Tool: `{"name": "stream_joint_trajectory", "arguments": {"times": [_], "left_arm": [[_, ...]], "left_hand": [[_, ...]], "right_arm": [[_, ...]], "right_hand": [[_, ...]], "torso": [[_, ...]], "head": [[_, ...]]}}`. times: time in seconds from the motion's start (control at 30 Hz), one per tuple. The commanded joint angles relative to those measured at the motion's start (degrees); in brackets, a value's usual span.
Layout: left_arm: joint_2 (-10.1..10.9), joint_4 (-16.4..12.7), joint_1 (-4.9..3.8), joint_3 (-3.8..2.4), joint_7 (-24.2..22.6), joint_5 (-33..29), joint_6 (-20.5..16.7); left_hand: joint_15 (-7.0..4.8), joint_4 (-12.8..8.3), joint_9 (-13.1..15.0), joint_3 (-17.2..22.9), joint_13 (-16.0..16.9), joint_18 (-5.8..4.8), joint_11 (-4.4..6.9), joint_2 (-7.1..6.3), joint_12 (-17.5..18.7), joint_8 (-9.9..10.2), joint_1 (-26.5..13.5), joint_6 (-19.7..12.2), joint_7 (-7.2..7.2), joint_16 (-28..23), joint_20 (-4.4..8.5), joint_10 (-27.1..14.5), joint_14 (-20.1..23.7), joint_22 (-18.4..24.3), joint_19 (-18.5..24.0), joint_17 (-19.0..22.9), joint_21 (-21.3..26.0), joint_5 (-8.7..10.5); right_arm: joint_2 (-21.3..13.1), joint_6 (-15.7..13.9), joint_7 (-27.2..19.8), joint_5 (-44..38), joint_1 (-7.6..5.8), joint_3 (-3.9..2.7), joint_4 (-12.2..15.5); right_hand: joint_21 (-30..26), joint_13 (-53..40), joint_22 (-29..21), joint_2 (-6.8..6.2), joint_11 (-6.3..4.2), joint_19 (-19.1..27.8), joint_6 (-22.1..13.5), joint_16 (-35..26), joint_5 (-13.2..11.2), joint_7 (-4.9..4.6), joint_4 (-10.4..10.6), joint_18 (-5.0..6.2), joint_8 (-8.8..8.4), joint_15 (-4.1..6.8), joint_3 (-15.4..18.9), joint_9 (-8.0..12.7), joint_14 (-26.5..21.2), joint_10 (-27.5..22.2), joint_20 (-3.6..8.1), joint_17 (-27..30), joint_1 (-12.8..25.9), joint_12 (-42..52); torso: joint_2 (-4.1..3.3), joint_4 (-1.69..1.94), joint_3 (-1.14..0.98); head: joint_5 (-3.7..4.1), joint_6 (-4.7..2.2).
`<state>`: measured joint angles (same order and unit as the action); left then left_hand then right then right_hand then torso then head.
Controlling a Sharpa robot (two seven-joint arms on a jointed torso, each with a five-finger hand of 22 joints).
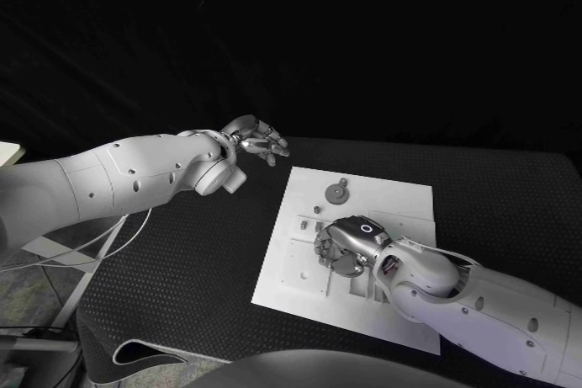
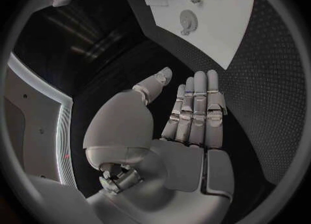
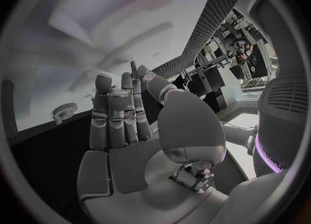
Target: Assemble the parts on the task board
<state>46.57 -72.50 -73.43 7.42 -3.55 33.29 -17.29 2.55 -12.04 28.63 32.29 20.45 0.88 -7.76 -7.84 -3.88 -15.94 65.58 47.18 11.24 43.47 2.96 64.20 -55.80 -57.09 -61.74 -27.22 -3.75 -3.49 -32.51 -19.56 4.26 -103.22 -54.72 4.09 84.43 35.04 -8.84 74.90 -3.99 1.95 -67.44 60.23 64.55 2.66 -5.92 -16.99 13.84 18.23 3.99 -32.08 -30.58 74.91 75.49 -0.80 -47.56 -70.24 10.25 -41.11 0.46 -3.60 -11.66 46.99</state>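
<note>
Matt white task board [image 1: 394, 199], smooth and flat, on rough black cloth over bench [image 1: 194, 270]; glossy metallic right hand.

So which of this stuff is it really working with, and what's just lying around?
Part of the job:
- white task board
- round gear-like part on the board
- right hand, over the board's middle
- left hand, raised beside the board, holding nothing

Just lying about:
- black table
- loose cables at the table's left edge

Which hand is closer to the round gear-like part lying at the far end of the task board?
Right. The right hand is over the task board, just short of the round part. The left hand hangs off the board, above the black table.
</note>
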Motion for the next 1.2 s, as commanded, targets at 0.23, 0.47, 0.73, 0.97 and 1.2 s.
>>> {"name": "stream_joint_trajectory", "arguments": {"times": [0.23,0.47,0.73,0.97,1.2], "left_arm": [[0.1,-0.1,-0.08,-0.04,-0.5,-0.4,0.3],[0.1,-0.2,-0.09,-0.04,-0.5,-0.4,0.4],[0.4,-0.3,-0.13,-0.04,-0.5,-0.4,0.3],[0.3,-0.4,-0.16,-0.04,-0.5,-0.4,0.4],[0.4,-0.3,-0.17,-0.04,-0.4,-0.4,0.4]], "left_hand": [[0.11,0.3,-0.1,0.0,0.1,1.06,0.07,0.35,-0.1,-0.2,0.2,-0.4,0.09,-0.3,0.0,-0.3,-0.3,0.1,-0.1,-0.2,-0.1,-0.05],[0.11,0.3,-0.1,0.0,0.1,1.06,0.07,0.37,-0.1,-0.2,0.2,-0.4,0.09,-0.4,0.01,-0.3,-0.3,0.1,-0.1,-0.2,-0.1,-0.05],[0.09,0.2,-0.1,0.1,0.1,1.08,0.08,0.46,-0.1,-0.3,0.4,-0.4,0.07,-0.4,0.04,-0.3,-0.3,0.1,-0.1,-0.3,-0.2,-0.07],[0.09,0.2,-0.1,0.1,0.1,1.07,0.08,0.49,-0.1,-0.3,0.4,-0.4,0.07,-0.5,0.03,-0.3,-0.4,0.1,-0.1,-0.4,-0.2,-0.06],[0.09,0.2,-0.1,0.1,0.1,1.05,0.08,0.5,-0.1,-0.3,0.4,-0.4,0.08,-0.5,0.02,-0.3,-0.4,0.1,-0.1,-0.4,-0.2,-0.05]], "right_arm": [[-0.1,0.1,-0.2,-0.7,0.02,0.03,-0.4],[-0.1,0.3,-0.2,-0.7,0.02,0.04,-0.8],[0.1,0.4,-0.3,-0.7,0.02,0.19,-1.0],[0.1,0.6,-0.2,-0.7,0.02,0.25,-1.1],[-0.1,0.5,-0.2,-0.4,0.02,0.33,-0.4]], "right_hand": [[0.4,-0.1,1.1,0.2,0.0,-0.1,0.4,0.4,0.1,-0.08,0.1,1.16,0.36,0.49,-0.2,-0.1,-0.2,0.4,0.14,-0.1,-0.2,0.3],[0.4,-0.1,1.1,0.2,0.0,-0.1,0.4,0.5,0.1,-0.08,0.1,1.16,0.36,0.5,-0.2,-0.1,-0.2,0.4,0.15,-0.1,-0.2,0.3],[0.4,-0.2,1.1,0.19,0.0,-0.1,0.4,0.5,0.1,-0.08,0.1,1.16,0.36,0.5,-0.2,-0.1,-0.2,0.4,0.15,-0.1,-0.2,0.3],[0.4,-0.2,1.1,0.2,-0.01,-0.1,0.4,0.5,0.1,-0.07,0.1,1.16,0.36,0.5,-0.2,-0.2,-0.2,0.4,0.15,-0.1,-0.2,0.3],[0.4,-0.2,1.1,0.2,-0.01,-0.1,0.4,0.5,0.1,-0.07,0.1,1.16,0.36,0.5,-0.2,-0.2,-0.2,0.4,0.16,-0.1,-0.2,0.2]], "torso": [[-0.02,-0.04,0.01],[-0.01,0.01,0.05],[-0.01,-0.03,0.05],[0.0,0.01,0.04],[-0.01,-0.02,-0.01]], "head": [[0.12,0.01],[0.01,0.02],[-0.37,0.33],[-0.49,0.47],[-0.59,0.64]]}}
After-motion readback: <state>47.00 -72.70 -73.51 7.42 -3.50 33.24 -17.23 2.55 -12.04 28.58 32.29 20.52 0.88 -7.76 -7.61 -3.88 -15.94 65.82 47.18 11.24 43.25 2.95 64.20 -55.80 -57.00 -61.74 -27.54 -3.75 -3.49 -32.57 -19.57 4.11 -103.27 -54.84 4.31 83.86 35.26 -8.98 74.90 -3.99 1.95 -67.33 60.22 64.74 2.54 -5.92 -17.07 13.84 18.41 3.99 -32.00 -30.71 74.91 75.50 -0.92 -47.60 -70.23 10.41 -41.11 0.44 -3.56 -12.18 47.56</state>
